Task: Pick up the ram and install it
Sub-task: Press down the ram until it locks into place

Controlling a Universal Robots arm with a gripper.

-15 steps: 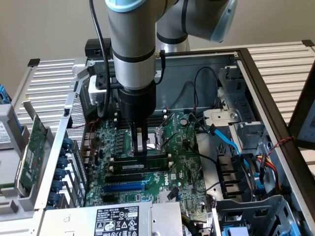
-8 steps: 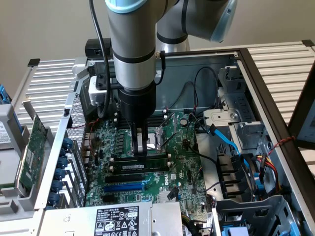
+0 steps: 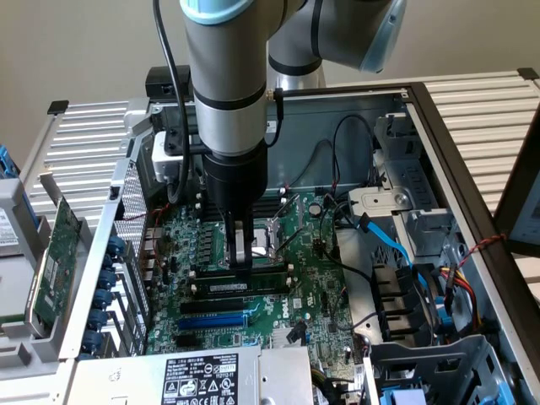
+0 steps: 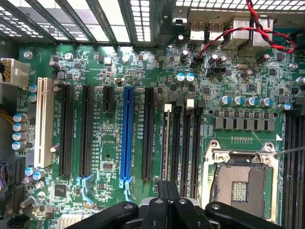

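Ram (image 3: 240, 288) sits flat along one of the black memory slots on the motherboard (image 3: 312, 278), pale label strip facing up, right under the arm's tool. In the wrist view it reads as a thin stick standing edge-on in its slot (image 4: 167, 143), beside the other black memory slots (image 4: 188, 143) and just next to the open CPU socket (image 4: 240, 183).

Gripper (image 3: 241, 263) is straight above the ram, fingers pinched fully together, their tips down at the stick's top edge around mid-length. Nothing is clamped between them; the closed fingers meet at the ram from above. In the wrist view the black fingers (image 4: 164, 200) come together over the near end of that slot.

Arm (image 3: 224, 76) hangs vertical over the open computer case (image 3: 439, 118), a black cable running down its side. A blue slot (image 3: 211, 321) lies parallel to the ram, a little nearer the power supply label (image 3: 198, 380). A green expansion card (image 3: 52, 261) stands outside the case at the exterior view's left.
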